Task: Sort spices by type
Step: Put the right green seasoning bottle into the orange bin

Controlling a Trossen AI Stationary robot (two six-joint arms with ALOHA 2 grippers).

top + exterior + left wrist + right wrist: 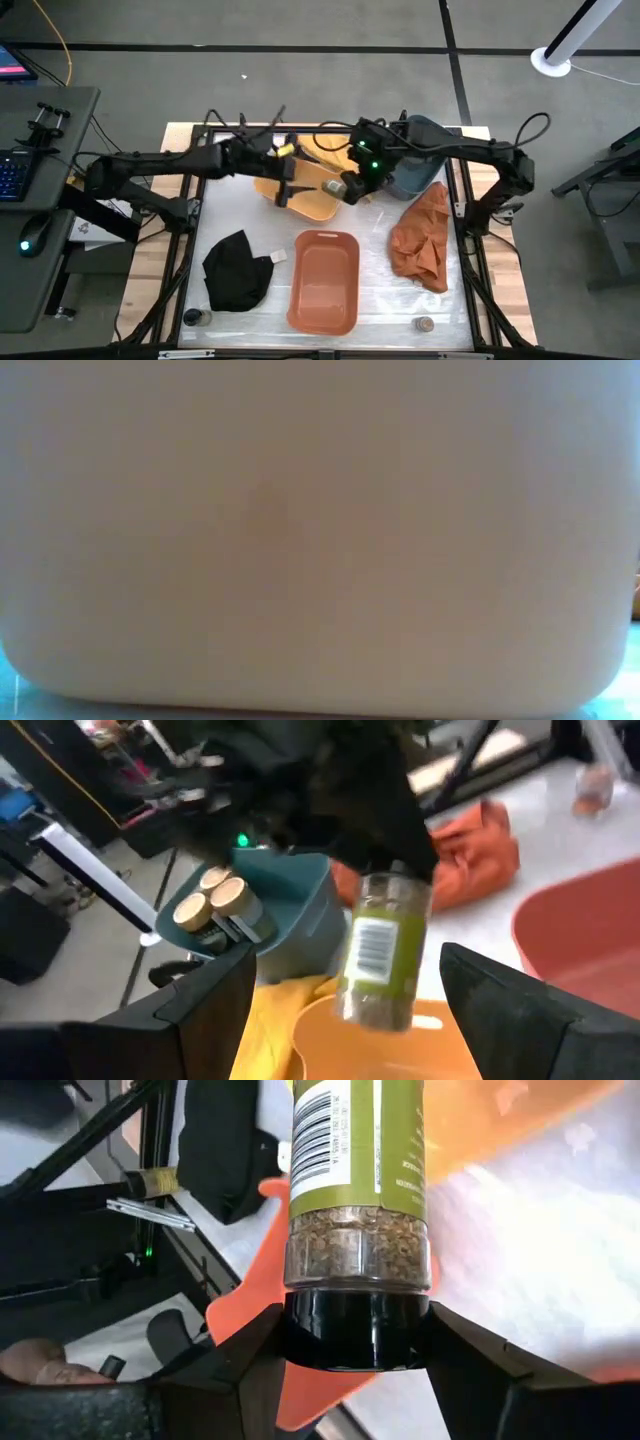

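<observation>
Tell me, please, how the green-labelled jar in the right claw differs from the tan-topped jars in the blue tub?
The green-labelled jar has a black cap, gripped by the right claw; the tan-topped jars have pale round tops. It hangs over the yellow tub; they rest in the blue tub. All are small cylinders.

orange tub (323,280) sitting mid-table | black cloth (237,270) lying left of it | orange cloth (423,240) lying right | yellow tub (315,190) and blue tub (418,170) sitting behind it
</observation>
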